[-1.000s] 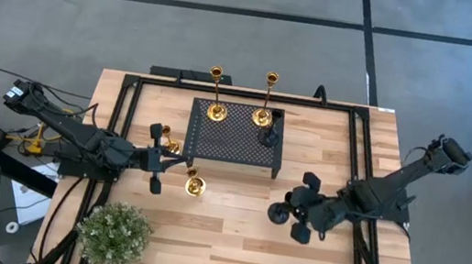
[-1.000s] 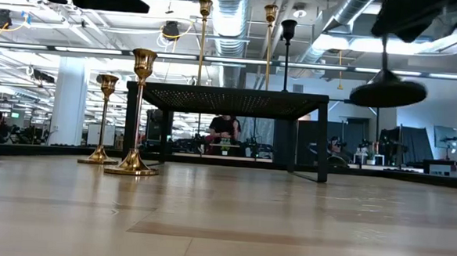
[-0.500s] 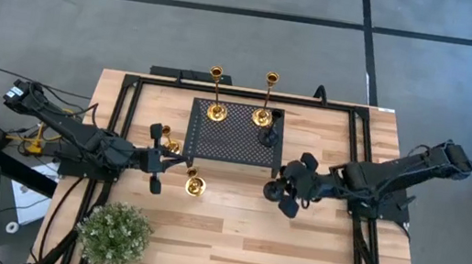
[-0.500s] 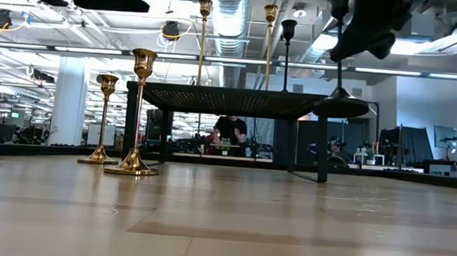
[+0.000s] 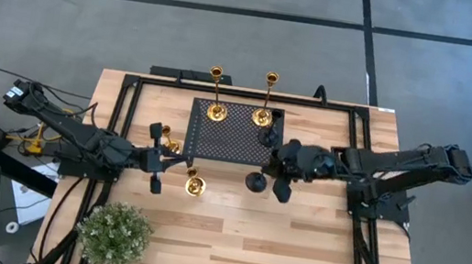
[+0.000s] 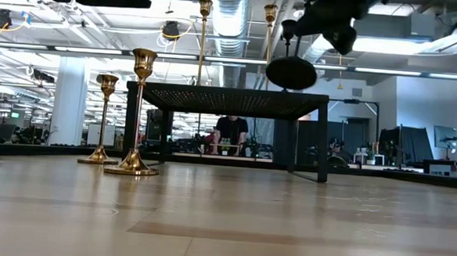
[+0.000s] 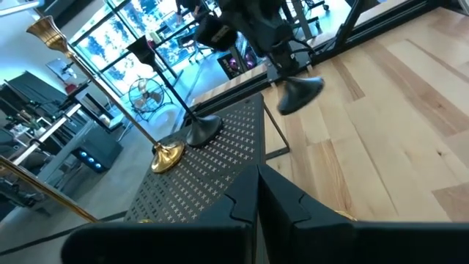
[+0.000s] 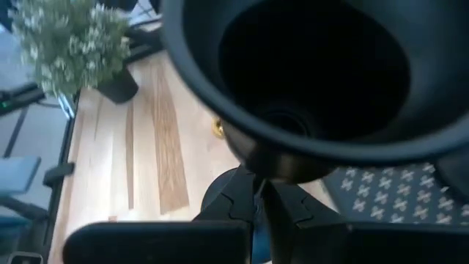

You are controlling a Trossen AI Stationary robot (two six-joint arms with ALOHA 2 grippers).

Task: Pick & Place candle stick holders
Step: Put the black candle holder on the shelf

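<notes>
My right gripper [image 5: 283, 168] hangs at the near right corner of the black perforated stand [image 5: 235, 137], shut on a black candle stick holder [image 5: 255, 182]. Two tall gold holders [image 5: 214, 109] [image 5: 263, 114] and another black one [image 5: 268, 136] stand on the stand by their round bases. Two gold holders [image 6: 139, 111] [image 6: 103, 121] stand on the table left of the stand. My left gripper [image 5: 167, 161] waits shut and touching nothing beside them, pointing level toward the stand. My right gripper pinches the black holder's stem [image 6: 297, 45] between its two fingers, coming slanting down from the table's right. The wide cup [image 8: 308, 73] hides the place of contact in the wrist view. The holder hangs tilted, its round base [image 6: 292, 72] lowest, clear of table and stand.
A green potted plant [image 5: 113, 233] stands at the table's near left corner. Black frame rails [image 5: 121, 125] run along the table's left, right and far sides. Bare wood lies near the front edge. A person [image 6: 228, 132] sits in the room beyond.
My right gripper has swung toward the table's left and far side, up to the stand's near right corner, staying shut on the black holder. The holder's base has risen from about the stand's top height to above it. My left arm has kept still.
</notes>
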